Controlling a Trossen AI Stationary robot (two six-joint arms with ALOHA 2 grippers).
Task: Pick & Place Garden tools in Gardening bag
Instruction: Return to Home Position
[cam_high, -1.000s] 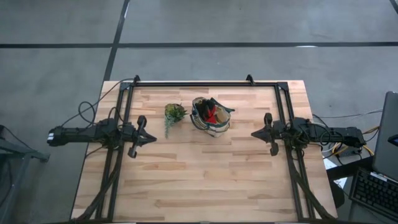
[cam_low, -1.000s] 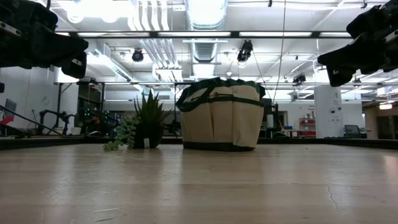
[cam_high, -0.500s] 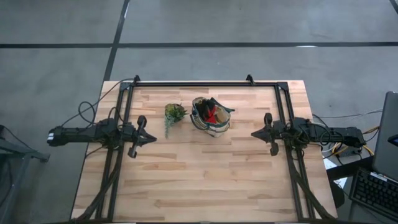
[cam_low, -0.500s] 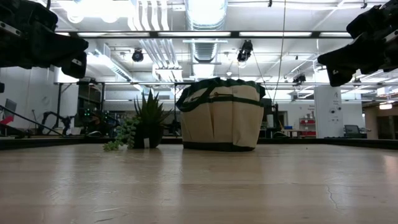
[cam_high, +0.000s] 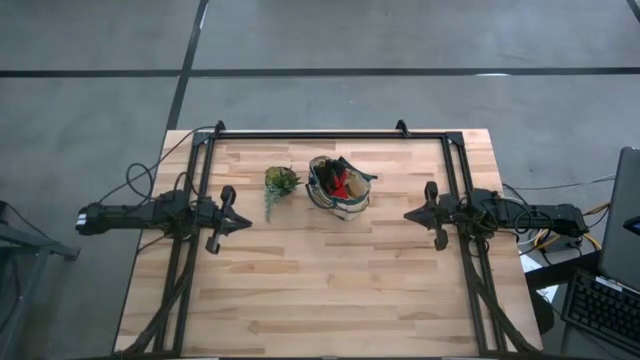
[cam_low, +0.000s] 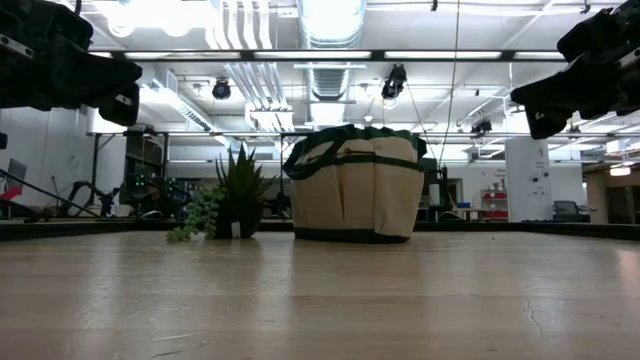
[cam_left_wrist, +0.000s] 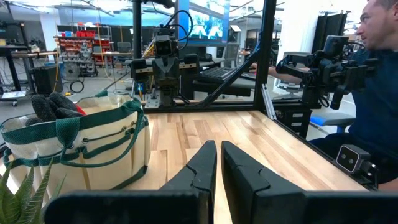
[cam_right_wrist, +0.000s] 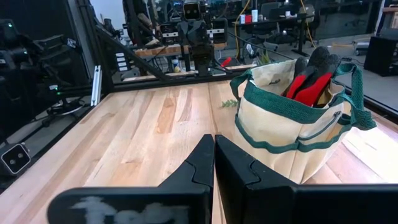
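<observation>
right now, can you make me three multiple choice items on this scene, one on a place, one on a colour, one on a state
1. Seen from above, where does the potted plant stand?
A. beside the gardening bag, on the left gripper side
B. inside the bag
C. on the bag's right-arm side

2. What colour is the bag's trim?
A. red
B. dark green
C. blue

3. How is the right gripper?
A. wide open
B. shut on a glove
C. shut, holding nothing

Answers:
1 A: the plant sits just beside the bag, toward the left arm.
2 B: green bands ring the tan fabric.
3 C: its fingers meet with nothing between them.
</observation>
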